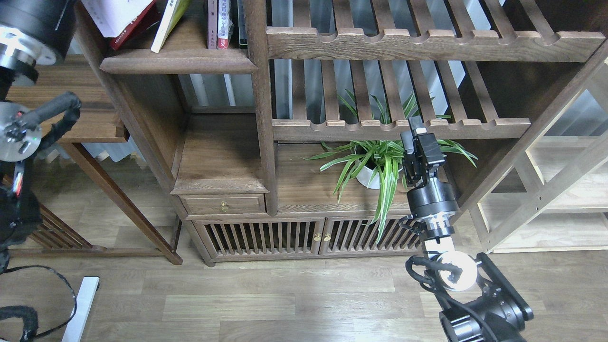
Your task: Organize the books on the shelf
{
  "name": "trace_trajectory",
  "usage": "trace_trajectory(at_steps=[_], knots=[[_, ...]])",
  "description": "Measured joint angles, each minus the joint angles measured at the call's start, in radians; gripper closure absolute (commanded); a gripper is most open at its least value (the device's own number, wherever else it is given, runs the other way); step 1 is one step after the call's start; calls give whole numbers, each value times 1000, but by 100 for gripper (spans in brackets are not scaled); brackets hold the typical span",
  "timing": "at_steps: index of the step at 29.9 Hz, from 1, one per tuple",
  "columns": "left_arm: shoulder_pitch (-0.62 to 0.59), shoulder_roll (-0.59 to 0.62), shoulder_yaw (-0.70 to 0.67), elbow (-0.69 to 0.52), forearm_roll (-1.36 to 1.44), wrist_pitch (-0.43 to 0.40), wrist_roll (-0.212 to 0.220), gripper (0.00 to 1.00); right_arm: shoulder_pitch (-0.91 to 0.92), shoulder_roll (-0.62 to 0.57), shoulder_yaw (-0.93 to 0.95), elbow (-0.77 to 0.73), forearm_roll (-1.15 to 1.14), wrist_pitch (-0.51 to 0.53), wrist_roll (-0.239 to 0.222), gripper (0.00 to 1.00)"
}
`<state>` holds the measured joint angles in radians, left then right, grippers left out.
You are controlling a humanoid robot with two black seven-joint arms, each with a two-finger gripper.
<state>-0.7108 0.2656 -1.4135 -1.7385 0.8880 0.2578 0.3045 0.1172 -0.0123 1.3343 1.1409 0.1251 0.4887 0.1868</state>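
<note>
Bookcase [259, 118] fills your view; solid shelf [178, 61] at upper left carries books

Books [142, 19] lean there: white cover and red one slumped left, yellow-green one [166, 23] tilted beside them; thin upright spines [221, 23] just right of them

Expect them light, floppy, slick-covered; pinch near spine edge, low down, so pages don't fan

Your right gripper [414, 130] hangs before potted plant [375, 166], empty; fingers too dark to tell whether apart or together

Your left gripper out of frame
</note>
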Motion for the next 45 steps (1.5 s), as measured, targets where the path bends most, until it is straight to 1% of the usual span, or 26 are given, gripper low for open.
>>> trace_trajectory(at_steps=[5, 10, 15, 17, 24, 31, 34, 39, 45], knots=[[-26, 8, 5, 15, 4, 11, 0, 100, 0, -25, 0, -3, 50, 0, -3, 36], [-32, 26, 10, 16, 3, -1, 4, 100, 6, -27, -4, -13, 60, 0, -4, 36], [-62, 40, 15, 16, 2, -4, 30, 100, 10, -28, -6, -25, 61, 0, -4, 36], [-73, 51, 14, 24, -1, -4, 34, 100, 11, -28, -8, -30, 61, 0, -4, 36], [-87, 82, 15, 75, -10, -10, 30, 100, 12, -26, -15, -33, 61, 0, -4, 36], [-91, 85, 19, 145, -10, -75, 17, 100, 16, -26, -17, -36, 61, 0, -4, 36], [-113, 86, 20, 183, -10, -105, 11, 100, 16, -26, -15, -37, 61, 0, -4, 36], [-175, 85, 27, 261, -12, -139, 10, 99, 27, -22, -12, -40, 68, 0, -3, 36], [-281, 85, 59, 381, -24, -179, 6, 99, 29, -20, -13, -41, 70, 0, -2, 36]])
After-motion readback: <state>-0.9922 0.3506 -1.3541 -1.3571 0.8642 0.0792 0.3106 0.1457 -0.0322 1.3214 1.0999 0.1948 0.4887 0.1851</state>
